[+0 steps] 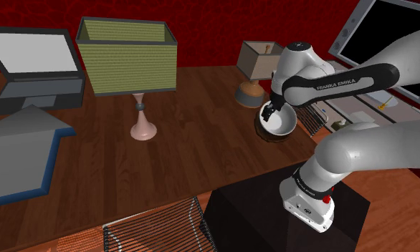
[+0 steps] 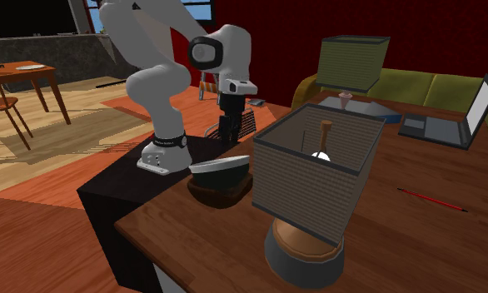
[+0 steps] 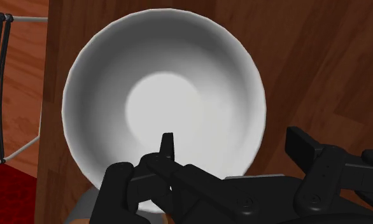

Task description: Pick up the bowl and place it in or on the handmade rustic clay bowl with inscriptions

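Bowl (image 3: 163, 95): plain white, round, deep, smooth inside. Location: nested in the dark brown clay bowl (image 2: 221, 193) on the wooden surface (image 1: 165, 157). My gripper (image 3: 234, 137): fingers spread wide above its rim, holding nothing.

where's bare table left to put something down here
The widest bare wood lies between the pink-footed lamp with the green shade and the white bowl, running down to the black wire rack. It is crowded around that bowl: the small beige-shaded lamp behind, a dark wire rack beside, the white arm above.
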{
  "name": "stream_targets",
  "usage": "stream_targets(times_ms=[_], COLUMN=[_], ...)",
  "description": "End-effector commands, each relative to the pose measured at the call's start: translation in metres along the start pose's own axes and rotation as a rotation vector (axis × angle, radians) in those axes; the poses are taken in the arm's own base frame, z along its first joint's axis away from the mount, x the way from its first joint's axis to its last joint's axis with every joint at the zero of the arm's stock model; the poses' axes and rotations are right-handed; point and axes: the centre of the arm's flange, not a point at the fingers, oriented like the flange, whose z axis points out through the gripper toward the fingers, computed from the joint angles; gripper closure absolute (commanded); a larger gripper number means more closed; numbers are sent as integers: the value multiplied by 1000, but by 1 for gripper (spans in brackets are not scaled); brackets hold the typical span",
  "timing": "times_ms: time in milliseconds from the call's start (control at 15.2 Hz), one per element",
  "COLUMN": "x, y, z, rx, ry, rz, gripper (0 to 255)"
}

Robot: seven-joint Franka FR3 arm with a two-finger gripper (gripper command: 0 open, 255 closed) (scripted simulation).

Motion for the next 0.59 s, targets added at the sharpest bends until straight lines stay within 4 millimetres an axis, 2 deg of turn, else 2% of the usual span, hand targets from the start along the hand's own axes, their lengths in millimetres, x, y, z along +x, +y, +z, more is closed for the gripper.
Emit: stream_targets(times_ms=[0, 66, 528], x=[-1, 0, 0], y=[2, 2, 2], z=[-24, -34, -34], rx=[1, 1, 1], ry=[-2, -2, -2], rz=[0, 0, 0], gripper=[0, 0, 0])
